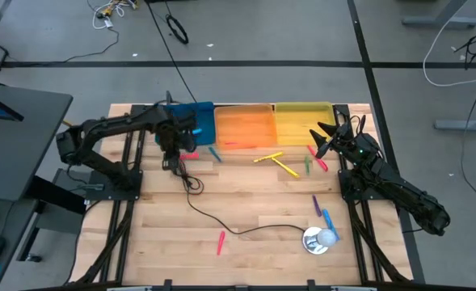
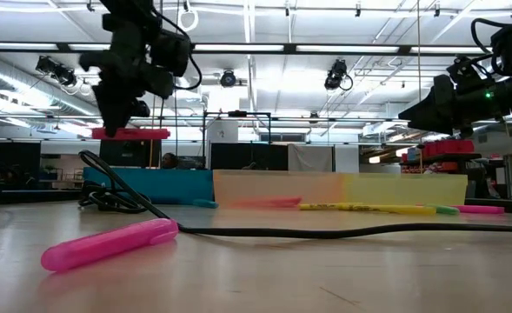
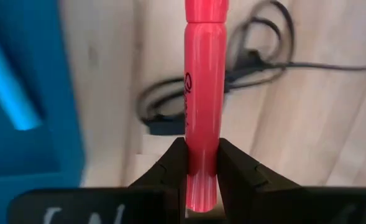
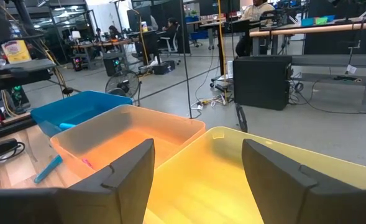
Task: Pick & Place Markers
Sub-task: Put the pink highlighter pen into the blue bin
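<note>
My left gripper (image 1: pixel 176 150) is shut on a red-pink marker (image 3: pixel 202 93) and hangs over the table's far left part, just near of the blue tray (image 1: pixel 194 121). In the low view that marker (image 2: pixel 130 133) shows level, high above the wood. My right gripper (image 1: pixel 322 139) is open and hovers at the near edge of the yellow tray (image 4: pixel 232 180), touching nothing. Loose markers lie flat on the table: yellow ones (image 1: pixel 268 157), a green one (image 1: pixel 307 166), pink ones (image 1: pixel 322 164), a purple one (image 1: pixel 316 202), a blue one (image 1: pixel 328 220) and a pink one (image 1: pixel 221 242). My left gripper pinches the red-pink marker between its two fingers (image 3: pixel 174 163), close to one end of the barrel (image 3: pixel 201 155). The fingers come from above and lie across it. The marker is lifted clear of the table, level, with most of its length sticking out to one side.
An orange tray (image 1: pixel 246 125) stands between the blue and yellow ones along the far edge. A black cable (image 1: pixel 221 222) coils under the left gripper and runs to a round silver-white object (image 1: pixel 318 239) near the right front. A light-blue marker (image 3: pixel 9 87) lies in the blue tray.
</note>
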